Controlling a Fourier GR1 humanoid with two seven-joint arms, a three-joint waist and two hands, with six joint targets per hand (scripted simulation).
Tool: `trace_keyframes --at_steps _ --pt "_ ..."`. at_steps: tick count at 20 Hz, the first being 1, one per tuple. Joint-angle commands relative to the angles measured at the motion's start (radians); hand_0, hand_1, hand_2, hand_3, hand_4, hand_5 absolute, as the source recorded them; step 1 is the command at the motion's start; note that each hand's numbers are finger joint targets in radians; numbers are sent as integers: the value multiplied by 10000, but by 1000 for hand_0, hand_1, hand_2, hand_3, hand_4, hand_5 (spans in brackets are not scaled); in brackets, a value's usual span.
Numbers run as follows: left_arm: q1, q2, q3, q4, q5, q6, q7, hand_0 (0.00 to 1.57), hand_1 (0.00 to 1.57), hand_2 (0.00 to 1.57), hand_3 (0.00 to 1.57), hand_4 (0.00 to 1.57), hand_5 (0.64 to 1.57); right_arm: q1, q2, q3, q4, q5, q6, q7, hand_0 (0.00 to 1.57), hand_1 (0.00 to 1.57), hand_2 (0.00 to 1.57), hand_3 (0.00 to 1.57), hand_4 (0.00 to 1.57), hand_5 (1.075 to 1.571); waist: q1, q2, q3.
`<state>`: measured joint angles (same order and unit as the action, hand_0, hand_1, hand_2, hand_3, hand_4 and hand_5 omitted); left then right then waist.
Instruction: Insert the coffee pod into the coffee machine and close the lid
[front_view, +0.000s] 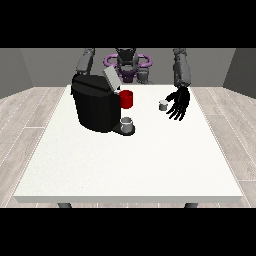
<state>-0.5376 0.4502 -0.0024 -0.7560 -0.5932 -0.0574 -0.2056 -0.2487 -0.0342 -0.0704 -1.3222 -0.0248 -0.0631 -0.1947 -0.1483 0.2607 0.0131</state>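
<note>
at the view's left we see the coffee machine (96, 107), a black block standing on the white table (125, 165), with its lid (111, 78) tilted up and open. the hand at the view's left does not show; that arm drops behind the machine and we lose it there, so we cannot tell what its fingers do.

just right of the machine body sits its red pod holder, and below it a small grey cup (127, 123) rests on the machine's drip stand.

further right, apart from the machine, the coffee pod (163, 105) stands on the table, small and grey. just beside it hangs the hand at the view's right (179, 103), fingers spread and pointing down, holding nothing. we cannot tell whether the thumb touches the pod or only nears it.

we judge the task barely begun: the pod is not yet picked up and the lid is not yet closed.

what could go wrong from here, in our view: the pod is small and light-looking, so a sideways approach with spread fingers could knock it over or push it away rather than catch it. carrying it across, the hand must reach the red pod holder, and a low path could clip it. at the machine, the raised lid leans back from the opening, but a badly angled entry could bump it shut too soon.
</note>
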Motion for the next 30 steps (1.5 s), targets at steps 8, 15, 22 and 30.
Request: trace_keyframes --at_steps 8,15,22,30 --pt "48 -1313 -918 232 -775 -296 404 1286 1286 1280 1113 75 1571 -25 -154 -188 695 -110 72 298 0 0 0 0 318 1571 54 -746 -127" --pt "-196 -1581 -681 564 -1071 282 324 1138 1138 1250 1167 424 1571 202 -66 -258 1209 -207 185 -462 0 0 0 0 403 1571 59 -733 -132" --pt "-171 -1311 -406 515 -1128 666 -959 1302 1302 1382 1340 683 1571 647 -350 -607 1610 -513 555 -1020 0 0 0 0 392 1571 213 -1051 -130" --pt "-727 -1670 -144 -8 -608 -861 -362 1511 1511 1436 1300 568 1571 686 -226 -684 2717 -439 391 -1690 0 0 0 0 281 1571 677 -1781 -128"
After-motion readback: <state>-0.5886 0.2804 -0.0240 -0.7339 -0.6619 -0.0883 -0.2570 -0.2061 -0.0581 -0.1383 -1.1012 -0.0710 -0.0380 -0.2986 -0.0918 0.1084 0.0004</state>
